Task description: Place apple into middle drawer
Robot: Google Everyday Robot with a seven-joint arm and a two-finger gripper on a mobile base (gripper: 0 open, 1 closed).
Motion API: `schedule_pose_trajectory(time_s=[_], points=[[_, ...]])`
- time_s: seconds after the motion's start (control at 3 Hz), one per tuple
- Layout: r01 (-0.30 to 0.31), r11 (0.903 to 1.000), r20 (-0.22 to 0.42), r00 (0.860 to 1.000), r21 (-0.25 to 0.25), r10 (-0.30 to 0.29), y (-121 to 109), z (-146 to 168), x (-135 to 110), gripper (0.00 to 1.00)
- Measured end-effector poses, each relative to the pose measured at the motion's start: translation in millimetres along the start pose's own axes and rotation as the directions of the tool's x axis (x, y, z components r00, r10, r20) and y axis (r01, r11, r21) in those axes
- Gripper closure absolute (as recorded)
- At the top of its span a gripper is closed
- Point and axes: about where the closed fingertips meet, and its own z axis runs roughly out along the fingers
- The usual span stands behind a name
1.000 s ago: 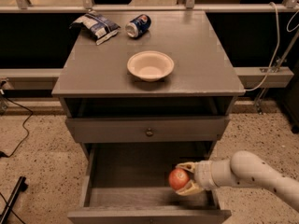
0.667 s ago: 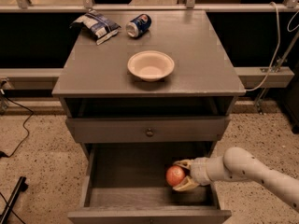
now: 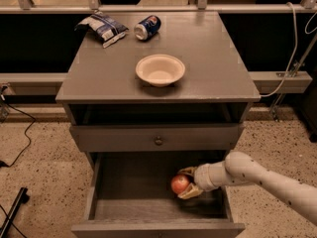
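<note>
The apple [image 3: 180,184] is red-orange with a paler patch and is inside the open middle drawer [image 3: 130,186], over the right part of its bare grey floor. My gripper [image 3: 184,184] reaches in from the right on a pale arm. It is opening around the apple, with one finger [image 3: 188,171] behind it and one finger [image 3: 191,193] in front of it. I cannot tell whether the apple touches the drawer floor. The drawer is pulled far out toward the camera, and its side walls and front rim are in view.
A closed drawer front with a small round knob [image 3: 158,141] sits just above the open drawer. On the cabinet top [image 3: 213,58] stand a white bowl [image 3: 160,69], a blue soda can [image 3: 147,27] and a chip bag [image 3: 103,28]. Cables lie on the speckled floor at left.
My gripper has carried the apple a little to the left and slightly farther back inside the drawer. Nothing on the cabinet top has moved.
</note>
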Motion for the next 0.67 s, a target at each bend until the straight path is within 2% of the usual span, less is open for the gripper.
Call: schedule_pose_trajectory(time_s=[0.33, 0.67], points=[[-0.004, 1.0, -0.025, 1.0, 0.002, 0.004, -0.7, 11.2, 3.8, 0.38], [0.017, 0.9996, -0.063, 0.998, 0.024, -0.016, 1.4, 18.6, 0.0, 0.15]])
